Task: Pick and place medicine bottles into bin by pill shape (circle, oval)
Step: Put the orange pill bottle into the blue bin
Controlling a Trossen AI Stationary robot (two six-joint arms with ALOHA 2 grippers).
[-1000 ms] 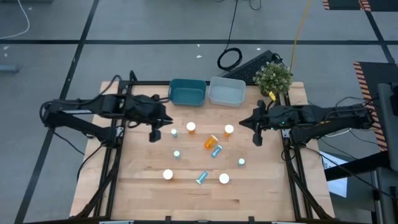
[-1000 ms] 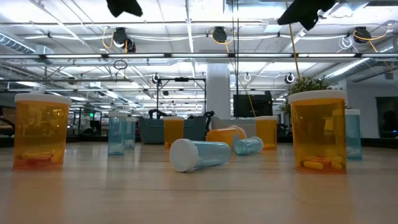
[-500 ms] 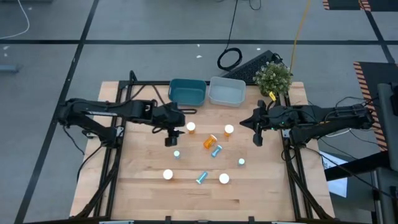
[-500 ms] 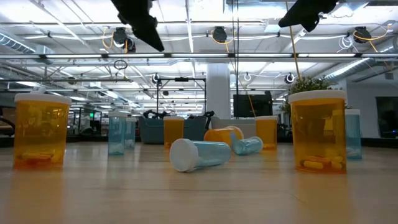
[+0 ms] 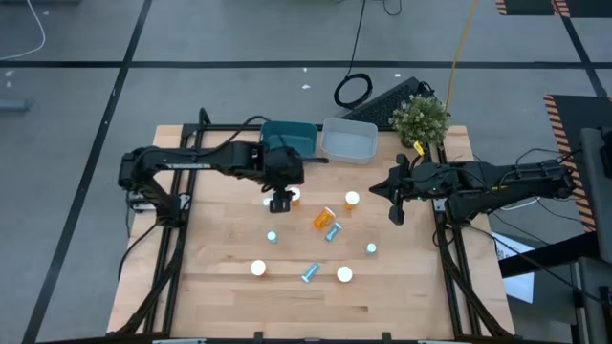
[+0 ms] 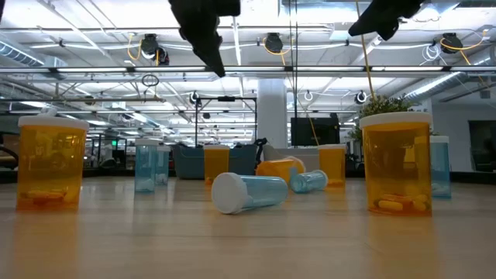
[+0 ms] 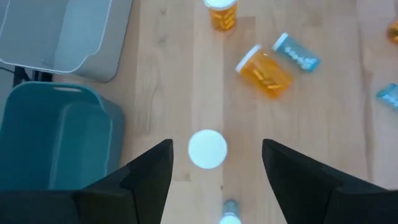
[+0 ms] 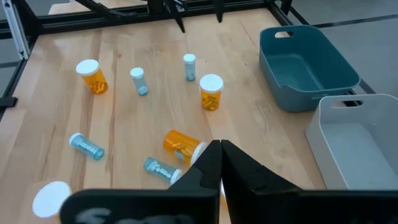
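Left end effector [image 5: 280, 203]: fingers [image 7: 149, 177] spread wide, holding nothing — it hangs above the white-capped orange bottle [image 5: 294, 196] that stands near the desk's back edge, just in front of the teal bin [image 5: 288, 140]; in the left wrist view that bottle's round cap [image 7: 208, 149] shows between the two fingers.
Right end effector [image 5: 397, 214]: fingers pressed together, empty, held above the desk near its right edge, apart from every bottle.
Orange bottles: five can be counted from above — the one under the left end effector, one upright [image 5: 352, 200] toward the right back, one lying on its side [image 5: 324, 219] near the middle, and two upright near the front edge [image 5: 258, 268] and [image 5: 344, 275].
Pale-blue bottles: four can be made out from above — one upright [image 5: 272, 236] left of the middle, one lying [image 5: 333, 231] touching or just beside the fallen orange one, one upright [image 5: 371, 249] toward the right, one lying [image 5: 310, 273] near the front edge; the left wrist view shows another small one [image 7: 229, 214] just beside the orange bottle under that arm.
Bins: two, side by side at the back edge — the teal one on the left, a pale grey one [image 5: 349, 141] on the right; no bottle shows inside either.
Pills: oblong yellow pieces lie in the bottom of the nearest right orange bottle [image 6: 396, 164] in the low view.
Writing: no label or brand can be read on any bottle or bin.
Desk [image 5: 220, 287]: light wood, with a potted plant [image 5: 420, 118] at its back right corner.
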